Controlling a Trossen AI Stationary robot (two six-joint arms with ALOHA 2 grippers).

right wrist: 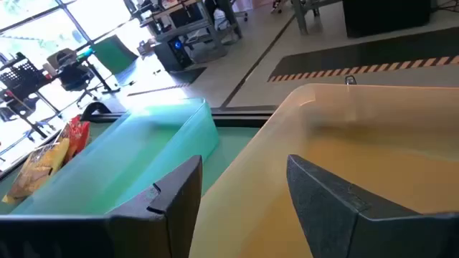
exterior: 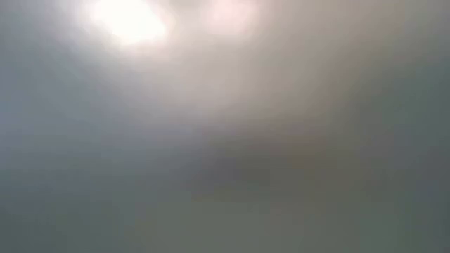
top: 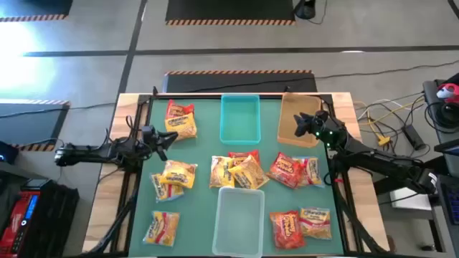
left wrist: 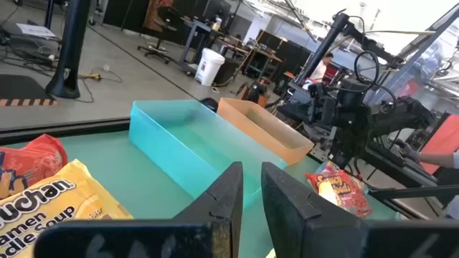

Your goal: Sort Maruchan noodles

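Right hand (top: pixel 310 123) part open, empty, over tan bin (top: pixel 294 107); nearest noodle packets (top: pixel 294 172) lie nearer table front, long axes crosswise. Left hand (top: pixel 166 136) pinched shut, empty, beside packet (top: pixel 181 118).

Overhead, low, two wrist views

Noodle packets (top: pixel 247 172): glossy, crinkled plastic. Teal bin (top: pixel 239 118) and tan bin (right wrist: pixel 373 150): smooth, translucent plastic. Worktop (top: pixel 204 147): matt green surface, wooden border.
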